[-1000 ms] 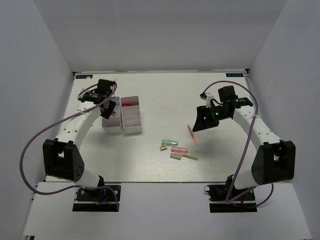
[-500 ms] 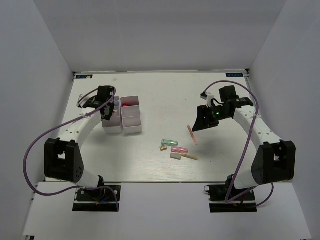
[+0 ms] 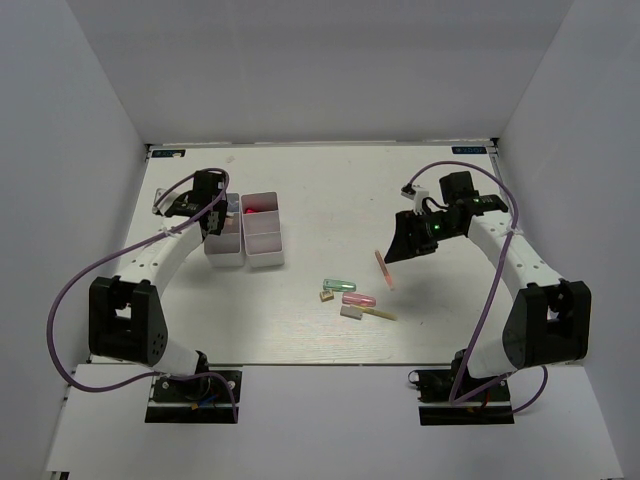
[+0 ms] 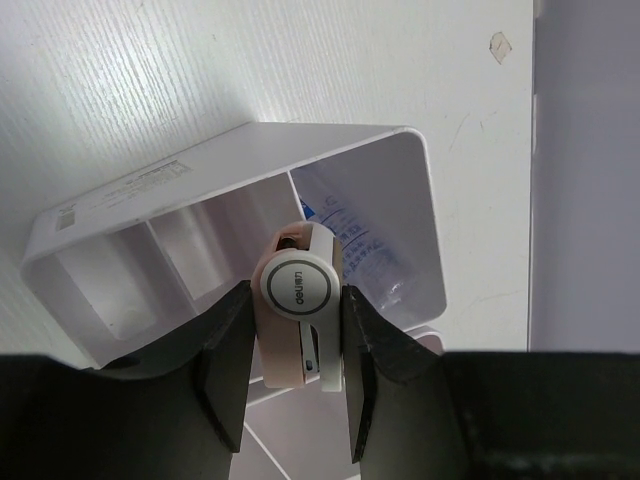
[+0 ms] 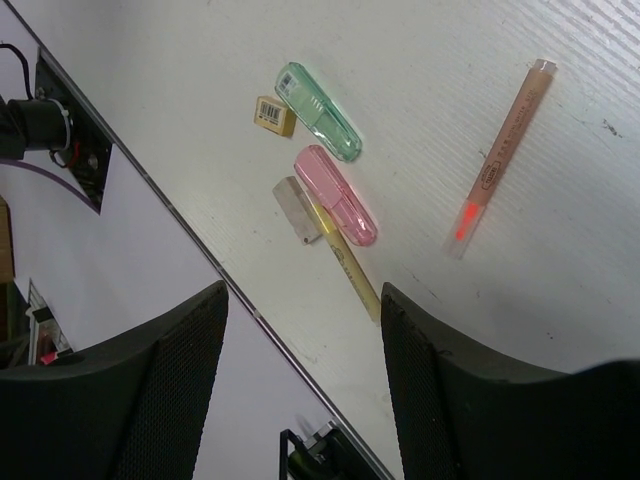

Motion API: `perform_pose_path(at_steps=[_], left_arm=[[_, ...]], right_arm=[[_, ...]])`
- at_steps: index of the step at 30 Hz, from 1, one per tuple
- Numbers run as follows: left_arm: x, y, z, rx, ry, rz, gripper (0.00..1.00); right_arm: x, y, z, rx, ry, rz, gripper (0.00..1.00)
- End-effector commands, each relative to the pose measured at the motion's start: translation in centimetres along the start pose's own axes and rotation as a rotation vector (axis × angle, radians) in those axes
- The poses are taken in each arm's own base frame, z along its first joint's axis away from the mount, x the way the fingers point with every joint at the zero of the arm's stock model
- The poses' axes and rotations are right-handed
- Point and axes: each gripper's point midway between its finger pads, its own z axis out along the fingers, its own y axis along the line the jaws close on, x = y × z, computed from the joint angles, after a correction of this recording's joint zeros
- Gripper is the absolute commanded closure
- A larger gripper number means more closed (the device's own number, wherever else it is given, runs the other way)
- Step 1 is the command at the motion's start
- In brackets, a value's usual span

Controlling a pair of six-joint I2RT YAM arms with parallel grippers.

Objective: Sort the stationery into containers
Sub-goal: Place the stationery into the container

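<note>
Partly hidden, a pink-white piece (image 4: 300, 292) sits clamped in the left gripper (image 4: 297, 335), long axis vertical, over the bin (image 4: 200, 168); the right gripper (image 5: 305, 335) gapes empty above a diagonal pencil (image 5: 500, 155).

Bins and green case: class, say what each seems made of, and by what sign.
Bins: probably white plastic, smooth and slightly glossy; the walls are thin and even, with rounded corners. Green case: likely translucent plastic with a glossy finish; it looks partly see-through and carries a pale highlight.

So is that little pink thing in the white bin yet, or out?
Out: the left tool is clamped on the pink item, holding it above the white bin, not resting inside.
</note>
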Motion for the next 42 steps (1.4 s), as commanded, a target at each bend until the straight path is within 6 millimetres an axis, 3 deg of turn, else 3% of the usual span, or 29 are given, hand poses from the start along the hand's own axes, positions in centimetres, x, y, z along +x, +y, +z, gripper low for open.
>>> perform_pose_path(at_steps=[1,4,15,18,27,30,31,32,33,34,35,36,37,38,39,40,41,42], left_arm=[[-1.2,-0.5,-0.3,0.01,-0.046,-0.108,0.81],[-1.2,-0.2,-0.4,0.006,-0.039,-0.104,0.69],[-1.0,0.2,-0.4,-0.004,-0.034,-0.088,0.5],[-1.1,0.0,-0.5,0.004,-0.034,-0.083,0.41],[-1.2,-0.6,-1.0,0.018,-0.03,-0.084,0.4],[-1.1,-1.5,-2.0,0.063,0.003,-0.076,0.62],[-0.6,-2.1,-2.6,0.096,0.035,-0.031,0.81],[-0.7,-3.9,-3.5,0.163,0.05,-0.016,0.92],[1.7,-4.7,-5.1,0.245,0.17,0.18,1.0],[2.2,-6.5,-6.4,0.329,0.206,0.237,1.0],[3.3,-7.4,-7.7,0.401,0.255,0.313,1.0],[5.9,-7.2,-9.5,0.533,0.354,0.557,1.0],[8.9,-7.6,-12.6,0.692,0.506,0.649,0.96],[10.7,-8.1,-14.9,0.805,0.568,0.725,0.73],[12.5,-7.3,-16.6,0.923,0.656,0.885,0.57],[15.3,-4.9,-18.8,0.923,0.78,0.994,0.4],[16.1,-3.7,-20.9,0.962,0.875,1.142,0.21],[17.2,-0.6,-20.3,0.896,0.941,1.291,0.17]], right_arm=[[0.3,0.4,0.0,-0.036,0.011,0.008,0.35],[0.2,0.4,-0.2,-0.041,0.007,0.014,0.35],[0.1,0.5,-0.4,-0.054,0.002,0.024,0.34],[0.1,0.6,-0.4,-0.062,0.002,0.028,0.32],[0.1,0.5,-0.7,-0.067,-0.008,0.036,0.32],[0.1,0.7,-0.7,-0.074,-0.009,0.015,0.32],[0.2,0.8,-0.6,-0.084,-0.006,0.011,0.41],[0.1,1.0,-0.7,-0.094,-0.01,0.008,0.57],[0.1,0.9,-0.7,-0.102,-0.011,-0.034,0.8],[0.4,1.2,-0.7,-0.116,-0.005,-0.039,1.0],[0.4,1.2,-0.7,-0.124,-0.006,-0.056,1.0],[0.7,1.3,-0.7,-0.134,-0.001,-0.093,1.0],[1.0,1.1,-0.6,-0.133,0.002,-0.112,0.78],[0.9,1.0,-0.5,-0.128,-0.001,-0.129,0.52],[1.0,0.9,-0.5,-0.125,-0.002,-0.152,0.37],[1.1,0.7,-0.4,-0.118,0.0,-0.164,0.31],[1.2,0.4,-0.3,-0.1,-0.011,-0.205,0.25],[1.1,0.2,-0.3,-0.085,-0.017,-0.227,0.25]])
